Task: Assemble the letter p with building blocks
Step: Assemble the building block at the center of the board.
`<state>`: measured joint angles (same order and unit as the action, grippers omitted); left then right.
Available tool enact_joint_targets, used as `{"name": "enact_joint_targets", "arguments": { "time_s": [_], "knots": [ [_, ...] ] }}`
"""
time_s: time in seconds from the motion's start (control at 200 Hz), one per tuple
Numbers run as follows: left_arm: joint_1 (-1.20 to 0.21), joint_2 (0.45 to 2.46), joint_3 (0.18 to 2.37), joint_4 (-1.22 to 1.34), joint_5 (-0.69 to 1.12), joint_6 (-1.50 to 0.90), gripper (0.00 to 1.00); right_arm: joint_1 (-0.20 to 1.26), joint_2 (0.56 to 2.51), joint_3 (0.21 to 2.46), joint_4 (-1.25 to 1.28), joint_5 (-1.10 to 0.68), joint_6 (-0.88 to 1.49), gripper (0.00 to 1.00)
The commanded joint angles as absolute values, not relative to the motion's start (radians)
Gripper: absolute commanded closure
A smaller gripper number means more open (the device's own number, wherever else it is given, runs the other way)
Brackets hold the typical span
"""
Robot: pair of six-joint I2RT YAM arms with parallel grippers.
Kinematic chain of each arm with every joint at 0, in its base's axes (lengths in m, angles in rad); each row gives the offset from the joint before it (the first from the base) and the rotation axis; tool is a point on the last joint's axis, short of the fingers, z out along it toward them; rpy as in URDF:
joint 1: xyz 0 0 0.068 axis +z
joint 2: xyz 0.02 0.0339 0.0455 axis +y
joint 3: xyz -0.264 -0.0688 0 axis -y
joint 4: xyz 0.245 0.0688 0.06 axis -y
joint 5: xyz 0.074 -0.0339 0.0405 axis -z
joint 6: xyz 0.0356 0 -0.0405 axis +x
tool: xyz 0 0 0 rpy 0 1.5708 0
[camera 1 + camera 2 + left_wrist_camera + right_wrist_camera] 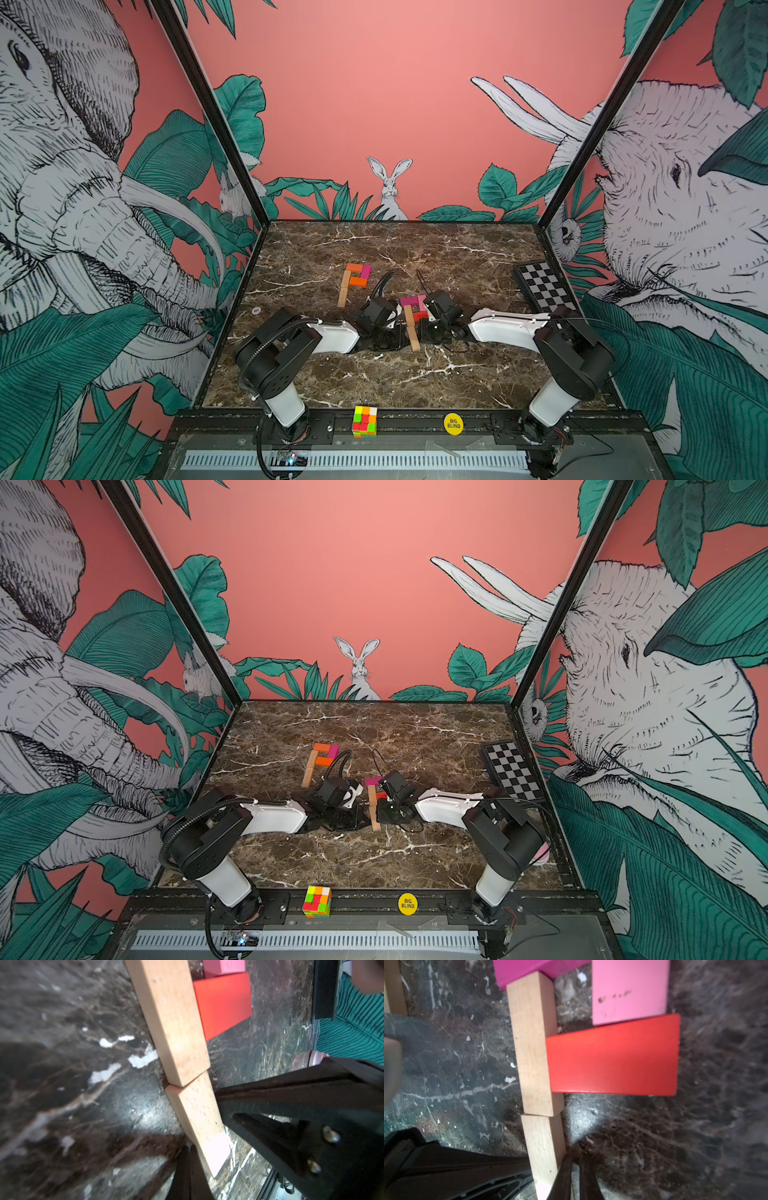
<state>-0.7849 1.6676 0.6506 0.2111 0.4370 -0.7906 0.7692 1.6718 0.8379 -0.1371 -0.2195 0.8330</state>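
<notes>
With jaws pressed together and empty, the left gripper [190, 1159] and right gripper [576, 1165] flank the lower tan block [544, 1147], tips against its opposite long sides. An uneven nudge could swing it out of line with the upper tan block [532, 1043] or shove the red block [612, 1057].

R fingers [565, 1177] closed by lower tan blk [544, 1147]; red blk [612, 1059] touches upper tan blk [533, 1043].
</notes>
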Motion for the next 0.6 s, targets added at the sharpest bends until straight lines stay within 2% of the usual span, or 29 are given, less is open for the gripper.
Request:
{"name": "enact_joint_targets", "arguments": {
  "time_s": [0.0, 0.595],
  "knots": [
    [-0.790, 1.659, 0.633, 0.195, 0.426, -0.796, 1.00, 0.765, 1.687, 0.847, -0.153, -0.209, 0.819, 0.89],
    [-0.790, 1.666, 0.658, 0.164, 0.408, -0.792, 1.00, 0.765, 1.658, 0.800, -0.132, -0.212, 0.838, 0.89]
  ]
}}
